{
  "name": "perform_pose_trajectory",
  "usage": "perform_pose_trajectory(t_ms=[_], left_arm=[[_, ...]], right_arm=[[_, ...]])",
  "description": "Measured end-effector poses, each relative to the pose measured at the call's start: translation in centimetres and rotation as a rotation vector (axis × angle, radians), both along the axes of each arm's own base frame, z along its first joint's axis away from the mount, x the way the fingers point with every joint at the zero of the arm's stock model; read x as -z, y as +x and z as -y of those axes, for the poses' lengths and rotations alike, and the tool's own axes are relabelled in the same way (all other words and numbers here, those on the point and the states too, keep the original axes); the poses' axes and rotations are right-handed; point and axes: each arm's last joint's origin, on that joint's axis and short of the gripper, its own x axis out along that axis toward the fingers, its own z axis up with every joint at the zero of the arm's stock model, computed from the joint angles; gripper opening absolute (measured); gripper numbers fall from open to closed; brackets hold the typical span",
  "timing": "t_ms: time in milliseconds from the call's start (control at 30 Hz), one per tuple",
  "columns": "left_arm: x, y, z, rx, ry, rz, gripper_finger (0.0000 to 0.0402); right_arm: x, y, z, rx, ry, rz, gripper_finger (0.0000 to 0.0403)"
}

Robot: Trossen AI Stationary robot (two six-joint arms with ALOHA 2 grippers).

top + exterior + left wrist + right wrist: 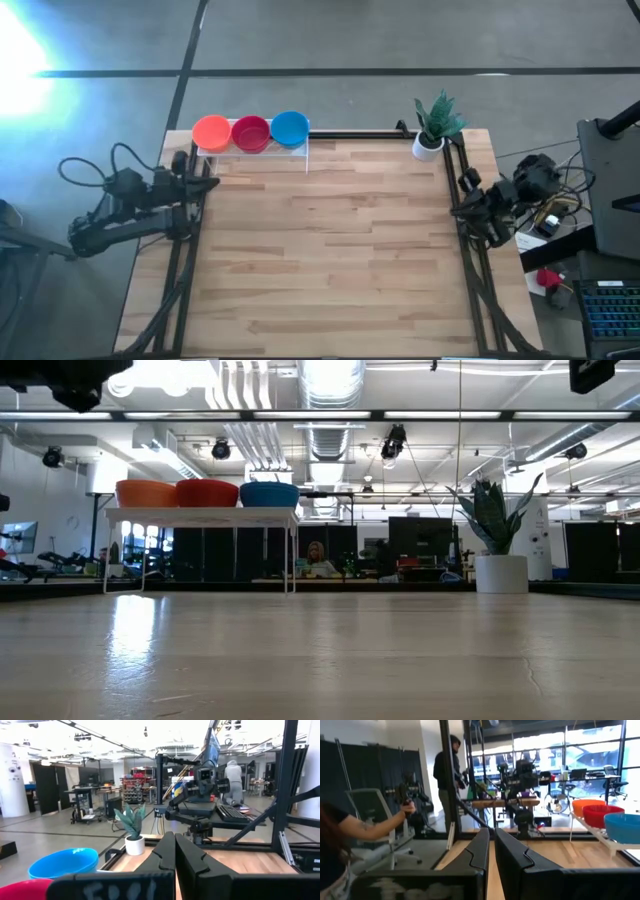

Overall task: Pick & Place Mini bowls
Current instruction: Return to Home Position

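Note:
Three mini bowls stand in a row on a white wire rack (200, 516) at the table's far left: orange (211, 131), red (250, 132) and blue (289, 127). They sit upright on their bases on the rack's top, as the low view shows for the orange (146, 493), red (207, 492) and blue (269, 494) bowls. My left gripper (208, 183) hangs at the table's left edge, raised, pointing level across the table, shut and empty (175, 855). My right gripper (464, 183) hangs at the right edge, likewise level, fingers closed to a thin slit with nothing between them (491, 852).
A small white pot with a green plant (435, 125) stands at the far right corner. Black frame rails (185, 260) run along both side edges. The wooden tabletop (330, 250) lies between the arms. People (447, 775) move in the room beyond the table.

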Motion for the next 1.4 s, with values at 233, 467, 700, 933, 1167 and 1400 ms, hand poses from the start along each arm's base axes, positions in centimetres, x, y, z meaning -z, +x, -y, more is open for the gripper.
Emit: perform_pose_trajectory(t_ms=[233,467,700,933,1167,1400], left_arm=[[2.0,1.4,-0.3,0.009,-0.003,-0.013,0.0000],[4.1,2.7,-0.6,0.035,-0.002,-0.026,0.0000],[6.8,3.9,-0.8,0.060,0.005,-0.029,0.0000],[9.5,4.9,-1.0,0.076,0.017,0.001,0.0000],[10.2,5.1,-1.1,0.080,0.013,-0.004,0.0000],[10.4,5.1,-1.1,0.087,-0.044,-0.020,0.0000]], right_arm=[[2.5,1.3,-1.2,0.013,-0.061,-0.018,0.0027],[5.0,2.3,-2.2,0.013,-0.094,-0.045,0.0027],[7.2,3.1,-2.9,0.014,-0.116,-0.046,0.0027],[8.6,3.5,-3.3,0.015,-0.142,-0.053,0.0027],[10.5,4.0,-3.8,0.021,-0.197,-0.041,0.0027],[11.8,4.4,-4.1,0.021,-0.193,-0.033,0.0027]])
